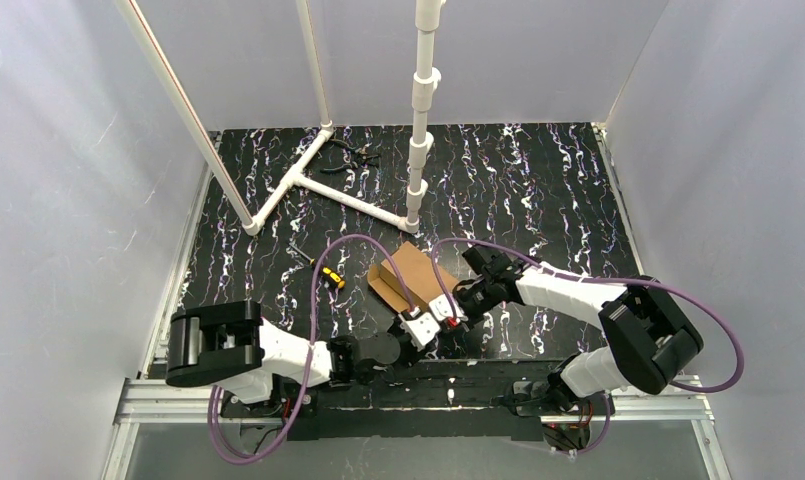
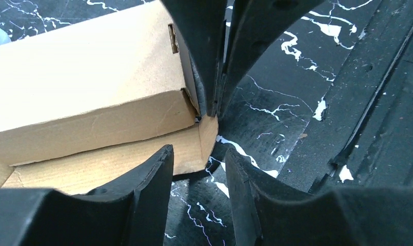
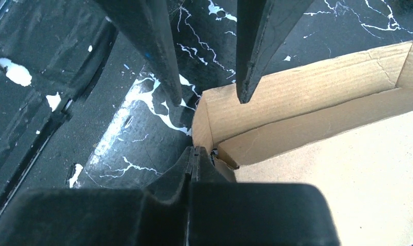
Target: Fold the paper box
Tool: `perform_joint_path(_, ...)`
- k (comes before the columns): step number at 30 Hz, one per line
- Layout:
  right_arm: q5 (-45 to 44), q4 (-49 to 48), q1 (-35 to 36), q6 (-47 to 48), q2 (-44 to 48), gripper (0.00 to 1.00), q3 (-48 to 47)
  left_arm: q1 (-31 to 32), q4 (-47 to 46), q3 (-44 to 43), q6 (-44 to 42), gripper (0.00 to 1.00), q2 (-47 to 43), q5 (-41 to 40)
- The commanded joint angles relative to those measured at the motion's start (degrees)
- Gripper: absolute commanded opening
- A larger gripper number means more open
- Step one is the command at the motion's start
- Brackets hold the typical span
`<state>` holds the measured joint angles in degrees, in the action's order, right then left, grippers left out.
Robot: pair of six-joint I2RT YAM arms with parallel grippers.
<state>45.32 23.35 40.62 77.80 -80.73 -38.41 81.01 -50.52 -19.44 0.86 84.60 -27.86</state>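
The paper box (image 1: 408, 268) is plain brown cardboard, partly folded, lying near the table's front. In the left wrist view the box (image 2: 86, 77) shows a raised side wall and a flat flap whose corner lies just ahead of my left gripper (image 2: 196, 159). That gripper is open, with the flap's corner showing in its gap. My right gripper (image 3: 194, 151) is shut, its tips pressed against the box's near corner (image 3: 209, 128), clamping nothing that I can see. From above, the left gripper (image 1: 423, 325) and the right gripper (image 1: 450, 308) meet at that corner.
A screwdriver with a yellow and black handle (image 1: 328, 276) lies left of the box. A white pipe frame (image 1: 328, 190) and black pliers (image 1: 358, 155) stand at the back. White walls close in both sides. A metal rail (image 1: 418, 400) runs along the near edge.
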Motion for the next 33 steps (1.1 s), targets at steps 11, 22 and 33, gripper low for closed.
perform_joint_path(11,-0.39,-6.96,1.66,-9.07,-1.66,0.01,-1.11,-0.04,-7.74,10.38,-0.53,0.54,-12.78,2.48)
perform_joint_path(22,1.06,-8.84,0.78,-11.79,-2.72,0.01,-0.71,0.01,-22.55,10.22,-13.96,0.57,0.72,4.37)
perform_joint_path(33,2.21,-8.94,0.45,-12.24,-3.30,0.01,-0.91,0.01,-29.12,9.95,-15.76,0.49,6.14,3.89)
